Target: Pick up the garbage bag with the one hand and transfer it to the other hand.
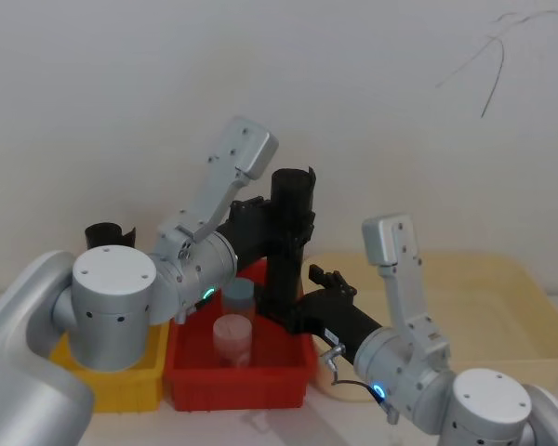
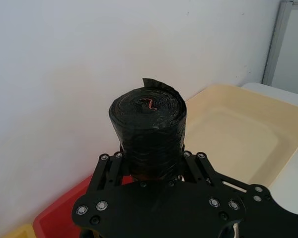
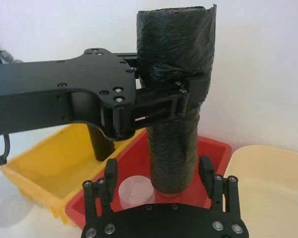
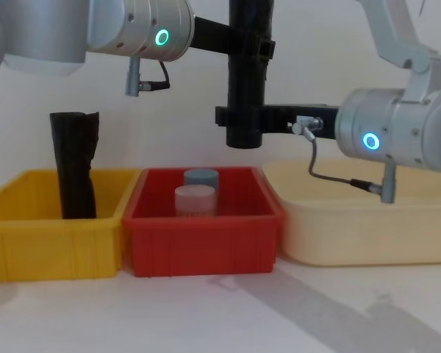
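Over the red bin (image 4: 206, 235), at its twelve o'clock in the chest view: garbage bag (image 4: 248, 73), upright, lifted well clear of the two jars (image 4: 195, 200) inside. Gripped around the upper half by the left gripper (image 4: 253, 48), green ring lit, reaching in from nine o'clock; fingers clenched on the roll from both sides. Met lower down by the right gripper (image 3: 158, 171), blue ring lit, reaching in from three o'clock; fingers (image 3: 111, 174) spread to either side of the roll's bottom end, straddling it, one with a plain gap, the other close beside the plastic, not pressing on it as far as can be told.

Farther out, at nine o'clock of the red bin: yellow bin (image 4: 51, 243) with a second, ragged-topped black roll (image 4: 75, 165) standing in it, untouched. At three o'clock: cream tub (image 4: 367, 235). All three on the table (image 4: 206, 316).

Judged from this: pickup done, bag up at the meeting point, receiving fingers lined up around it. Left to do: close the right fingers on the lower end, make sure of the hold, then loosen the left fingers and draw that arm away. Probably past halfway, with the handover itself not yet made.
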